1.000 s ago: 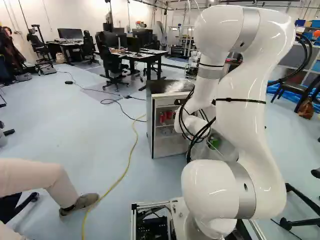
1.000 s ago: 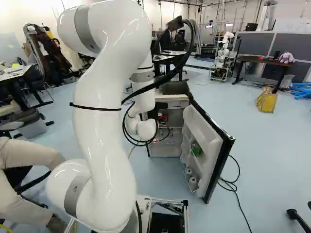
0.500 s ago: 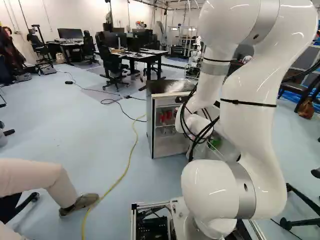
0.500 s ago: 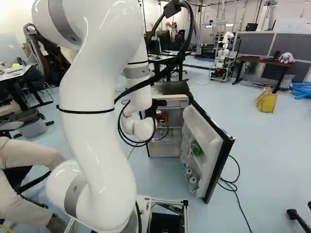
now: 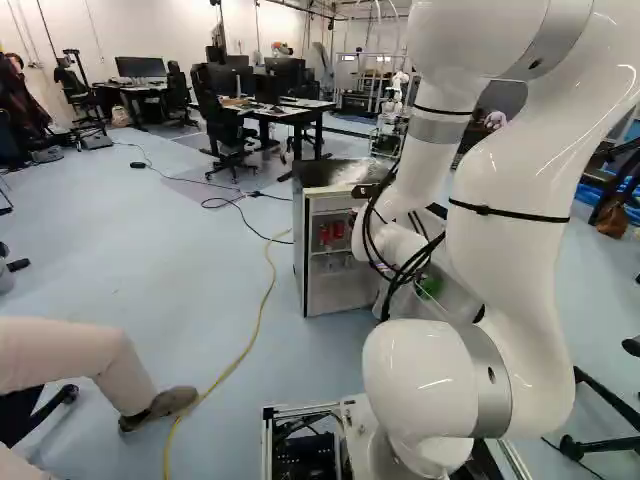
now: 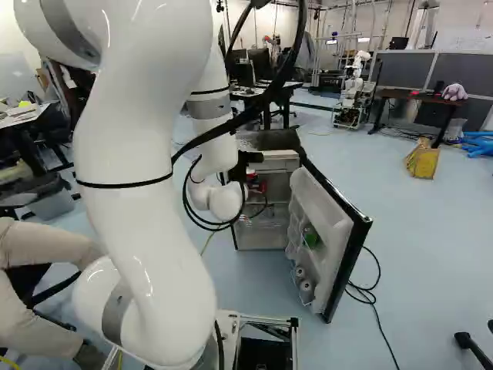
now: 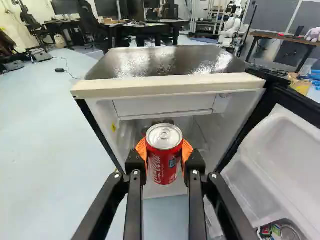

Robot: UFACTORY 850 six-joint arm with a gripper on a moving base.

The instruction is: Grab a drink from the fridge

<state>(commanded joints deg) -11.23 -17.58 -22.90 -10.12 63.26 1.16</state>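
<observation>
The white jointed arm (image 6: 146, 193) filled the left of the right base view, reaching towards the small, glossy dark-topped fridge (image 6: 267, 140) near the middle of that frame. Its black two-fingered gripper (image 6: 241, 169) showed only partly there, beside the fridge's opening. In the wrist view the gripper (image 7: 165, 154) was closed on a red metal drink can with a silver lid (image 7: 164, 157), an orange pad (image 7: 141, 149) against either side. The can stood upright between the fingertips, at the fridge's open front; how far inside it sat could not be told. White script ran down the can's red side, next to a small blue printed panel. Behind the can, a round dark item (image 7: 163, 121) was partly hidden, and a small yellow sticker (image 7: 113, 127) marked the fridge's inner wall. The white-lined door with a black edge (image 6: 327, 231) hung open, right of the middle in the right base view, with a green item (image 6: 310, 237) on its shelving and round-ended grey containers (image 6: 306, 287) lower down. Another robot (image 6: 354, 85), white, stood at the upper right of that frame. A yellow cable (image 5: 262, 310) curved over the pale blue floor (image 5: 150, 260), left of the fridge in the left base view.
</observation>
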